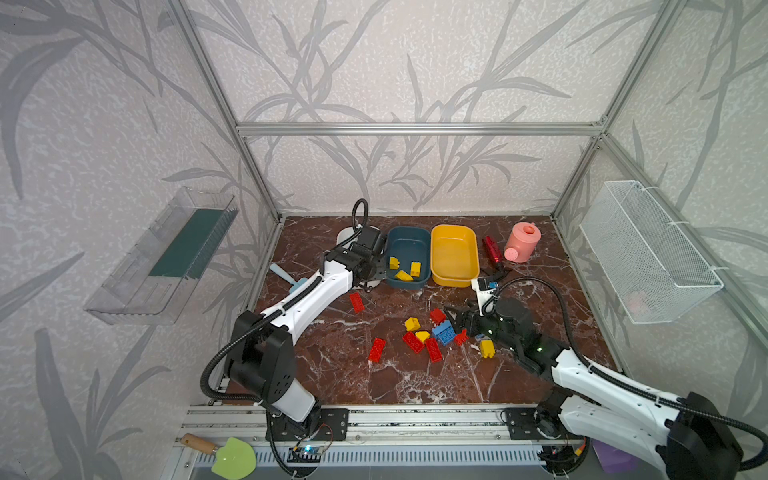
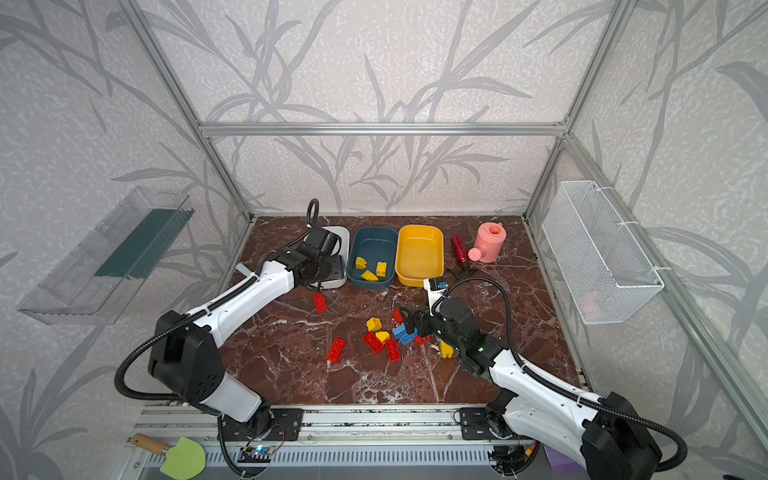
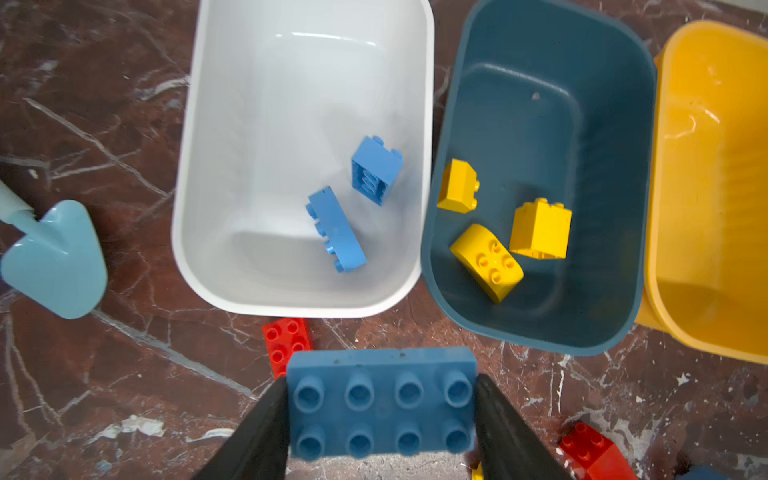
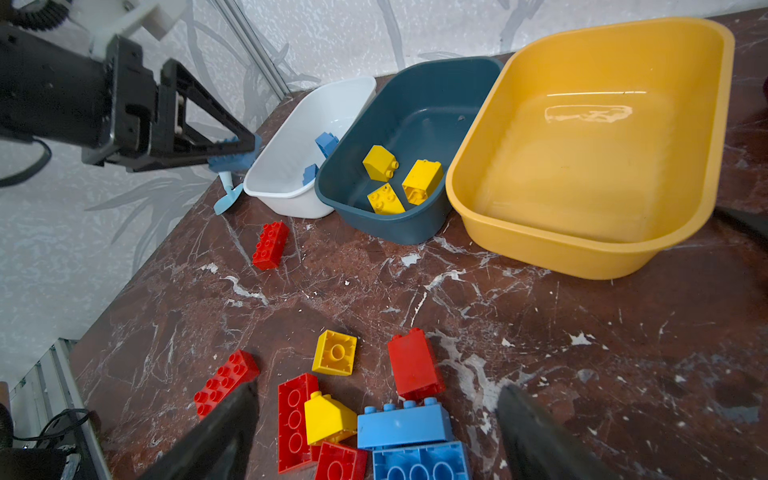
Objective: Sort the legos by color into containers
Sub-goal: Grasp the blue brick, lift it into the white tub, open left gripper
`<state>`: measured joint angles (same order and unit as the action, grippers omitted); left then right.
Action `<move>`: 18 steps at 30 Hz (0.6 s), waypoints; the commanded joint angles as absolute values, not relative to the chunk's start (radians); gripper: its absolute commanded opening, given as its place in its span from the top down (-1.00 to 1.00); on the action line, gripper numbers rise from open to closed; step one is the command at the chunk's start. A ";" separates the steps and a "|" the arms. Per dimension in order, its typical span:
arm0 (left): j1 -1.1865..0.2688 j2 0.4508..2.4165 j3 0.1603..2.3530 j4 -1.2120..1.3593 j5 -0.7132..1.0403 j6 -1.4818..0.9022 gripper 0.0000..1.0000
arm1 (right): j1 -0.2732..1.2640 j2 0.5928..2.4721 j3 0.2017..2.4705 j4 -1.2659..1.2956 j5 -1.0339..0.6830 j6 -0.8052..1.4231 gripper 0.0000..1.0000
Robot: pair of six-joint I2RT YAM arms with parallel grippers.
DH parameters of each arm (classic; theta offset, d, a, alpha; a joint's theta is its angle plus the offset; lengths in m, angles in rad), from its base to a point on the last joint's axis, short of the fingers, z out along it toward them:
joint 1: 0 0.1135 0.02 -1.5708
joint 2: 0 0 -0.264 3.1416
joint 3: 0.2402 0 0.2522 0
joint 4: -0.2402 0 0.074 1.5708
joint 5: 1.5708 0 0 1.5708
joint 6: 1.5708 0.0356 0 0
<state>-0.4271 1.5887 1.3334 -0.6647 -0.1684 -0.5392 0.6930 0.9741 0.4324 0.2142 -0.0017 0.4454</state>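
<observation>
My left pincer [image 3: 380, 380] clasps a blue brick [image 3: 381, 415] by its short ends, just short of the white tub [image 3: 291, 309] by the table's [image 1: 374, 386] back edge, straight ahead. My right pincer [image 4: 376, 388] gapes above the loose bricks [image 4: 403, 424]

The scene is lit brightly and evenly, and only soft shadows are cast. A white shine is seen inside the yellow tub [image 4: 588, 113]. The blue brick [image 3: 381, 405] nearest the left wrist camera is blurred and a little grainy.
</observation>
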 commanded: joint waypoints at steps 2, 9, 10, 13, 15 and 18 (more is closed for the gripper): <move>-0.362 1.645 1.438 -0.738 -0.143 -0.493 -0.24 | 0.696 0.990 0.443 0.222 -0.009 0.449 -0.81; -0.290 1.804 1.535 -0.746 -0.119 -0.497 -0.24 | 0.696 1.004 0.445 0.221 -0.009 0.448 -0.81; -0.282 1.828 1.547 -0.749 -0.113 -0.500 -0.24 | 0.696 1.006 0.446 0.220 -0.010 0.448 -0.81; -0.273 1.882 1.569 -0.738 -0.121 -0.504 -0.24 | 0.696 1.015 0.451 0.210 -0.011 0.448 -0.81; -0.273 1.904 1.575 -0.731 -0.120 -0.507 -0.24 | 0.695 1.028 0.463 0.193 -0.009 0.445 -0.81; -0.272 1.925 1.587 -0.730 -0.124 -0.507 -0.26 | 0.695 1.047 0.474 0.182 -0.015 0.443 -0.81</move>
<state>-0.2741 1.9301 1.5440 -0.7071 -0.1215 -0.5114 0.6930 1.0332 0.4404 0.1997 -0.0029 0.4450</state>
